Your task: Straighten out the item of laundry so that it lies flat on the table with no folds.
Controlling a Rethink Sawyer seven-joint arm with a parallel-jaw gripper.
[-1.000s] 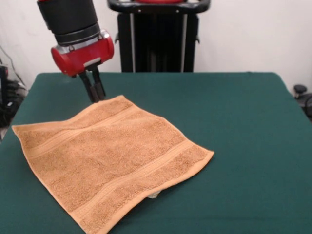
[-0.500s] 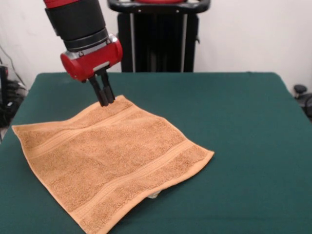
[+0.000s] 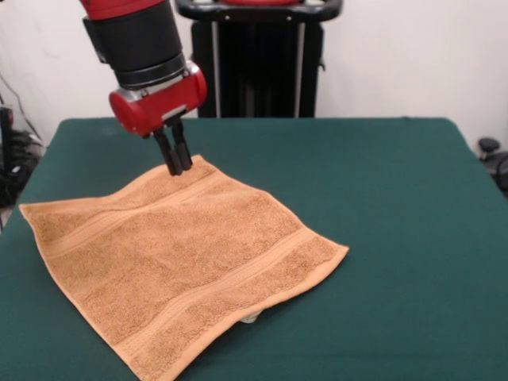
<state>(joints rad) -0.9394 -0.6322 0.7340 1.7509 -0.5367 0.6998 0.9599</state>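
The orange-tan terry towel lies spread out on the dark green table, turned like a diamond, with two woven bands across it. A bit of white tag peeks out under its near edge. My gripper hangs from the red and black arm well above the towel's far corner, its two black fingers close together with nothing between them.
The robot's black pedestal stands behind the table's far edge. The towel's left corner reaches close to the table's left edge. Bare green felt stretches to the right of the towel.
My gripper has moved to the right along the towel's far edge to above its far corner. The towel has not moved.
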